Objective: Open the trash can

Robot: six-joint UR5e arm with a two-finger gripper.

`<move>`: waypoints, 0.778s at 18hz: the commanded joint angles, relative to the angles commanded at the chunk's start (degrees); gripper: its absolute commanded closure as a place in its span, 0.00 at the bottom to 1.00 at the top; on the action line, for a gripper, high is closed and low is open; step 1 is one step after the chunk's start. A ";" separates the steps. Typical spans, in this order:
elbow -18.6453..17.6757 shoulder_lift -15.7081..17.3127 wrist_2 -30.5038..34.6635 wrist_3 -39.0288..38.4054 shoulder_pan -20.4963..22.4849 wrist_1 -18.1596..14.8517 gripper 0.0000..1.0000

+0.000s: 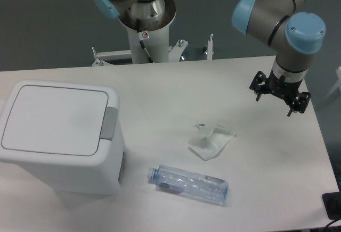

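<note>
So the gripper (280, 94) is hanging over the right side of the table (160, 88), fingers spread apart with nothing between them. The trash can (58, 136) sits way off to the gripper's left, at the far-left edge of the table, lid flat and closed, with its grey push button (110, 123) on the rim facing the gripper's side. Between the two, lower down, there's a crumpled white wrapper (210, 140), and just below that a clear plastic bottle (189, 185) lying on its side.
</note>
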 joint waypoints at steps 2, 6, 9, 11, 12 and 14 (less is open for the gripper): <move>-0.17 0.00 0.00 0.00 0.00 0.09 0.00; -0.09 0.00 -0.09 -0.17 0.09 0.44 0.00; -0.17 0.09 0.00 -0.26 0.09 0.70 0.00; -0.26 0.09 0.00 -0.26 0.09 0.70 0.00; -0.35 0.09 0.00 -0.18 0.09 0.79 0.00; -1.66 0.26 -0.44 -0.18 1.22 1.49 0.00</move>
